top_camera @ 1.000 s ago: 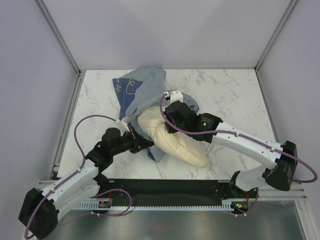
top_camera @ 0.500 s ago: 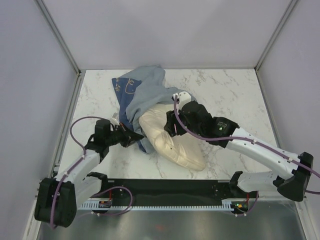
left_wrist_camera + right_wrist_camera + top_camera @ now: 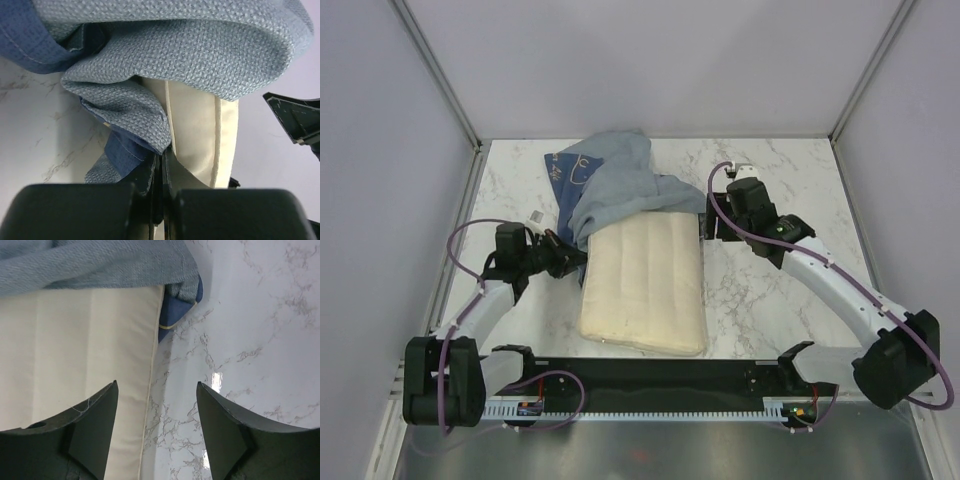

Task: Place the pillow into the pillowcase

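The cream pillow (image 3: 645,285) lies flat in the middle of the table. Its far end is tucked under the blue pillowcase (image 3: 615,185), which is bunched toward the back. My left gripper (image 3: 572,263) is at the pillow's far left corner, shut on the pillowcase's hem (image 3: 125,152); the pillow (image 3: 197,130) runs just to the right of the fingers. My right gripper (image 3: 706,228) hovers open over the pillow's far right edge. One of its fingertips (image 3: 112,390) is over the pillow (image 3: 75,355), the other over bare marble. The pillowcase (image 3: 100,262) lies ahead of it.
The white marble table (image 3: 780,180) is bounded by metal frame rails (image 3: 455,250) on the left, back and right. A black rail (image 3: 650,375) runs along the near edge between the arm bases.
The pillow, bent and lifted before, now lies flat. My right gripper opened, let go of it and drew back to the right. My left arm pulled left with the pillowcase.
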`<move>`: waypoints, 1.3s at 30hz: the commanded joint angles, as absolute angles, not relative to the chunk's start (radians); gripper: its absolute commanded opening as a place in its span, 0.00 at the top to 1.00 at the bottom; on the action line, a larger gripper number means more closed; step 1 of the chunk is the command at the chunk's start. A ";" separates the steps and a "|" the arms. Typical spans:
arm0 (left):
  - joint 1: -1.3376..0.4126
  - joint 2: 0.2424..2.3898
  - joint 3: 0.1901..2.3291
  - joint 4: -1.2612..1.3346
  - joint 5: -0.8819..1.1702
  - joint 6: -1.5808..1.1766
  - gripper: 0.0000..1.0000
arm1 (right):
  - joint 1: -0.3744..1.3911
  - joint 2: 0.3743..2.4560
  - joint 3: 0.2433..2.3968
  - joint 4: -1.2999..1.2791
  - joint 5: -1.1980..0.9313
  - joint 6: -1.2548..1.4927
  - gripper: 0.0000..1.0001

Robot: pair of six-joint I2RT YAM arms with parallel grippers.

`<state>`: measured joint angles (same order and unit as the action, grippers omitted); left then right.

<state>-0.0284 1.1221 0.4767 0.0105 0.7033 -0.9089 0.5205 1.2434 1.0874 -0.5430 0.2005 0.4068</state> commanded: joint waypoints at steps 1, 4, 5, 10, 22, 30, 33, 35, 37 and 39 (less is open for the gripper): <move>-0.026 1.080 0.532 -0.052 0.680 -0.812 0.97 | 0.460 1.276 1.005 -0.457 0.152 0.432 0.28; -0.026 1.051 0.563 -0.129 0.609 -0.744 0.80 | 0.362 1.290 0.924 -0.339 0.068 0.483 0.30; -0.026 1.020 0.575 -0.179 0.568 -0.730 0.61 | 0.327 1.302 0.919 -0.309 0.045 0.492 0.30; -0.028 0.872 0.635 -0.359 0.395 -0.646 0.30 | 0.267 1.397 0.907 -0.215 -0.023 0.557 0.29; -0.535 0.900 0.890 -0.607 -0.109 -0.586 0.11 | 0.256 1.615 0.966 -0.043 -0.100 0.635 0.30; -0.977 1.279 1.064 -0.640 -0.409 -0.696 0.09 | 0.256 1.704 1.006 0.049 -0.107 0.686 0.32; -1.073 1.417 1.135 -0.650 -0.434 -0.703 0.07 | 0.256 1.732 1.011 0.061 -0.120 0.693 0.42; -1.118 1.475 1.196 -0.669 -0.442 -0.703 0.06 | 0.256 1.741 0.999 0.075 -0.124 0.695 0.55; -1.193 1.538 1.265 -0.669 -0.442 -0.703 0.06 | 0.256 1.741 0.989 0.086 -0.126 0.695 0.74; -1.244 1.586 1.316 -0.828 -0.532 -0.730 0.00 | 0.256 1.743 0.986 0.089 -0.130 0.693 0.90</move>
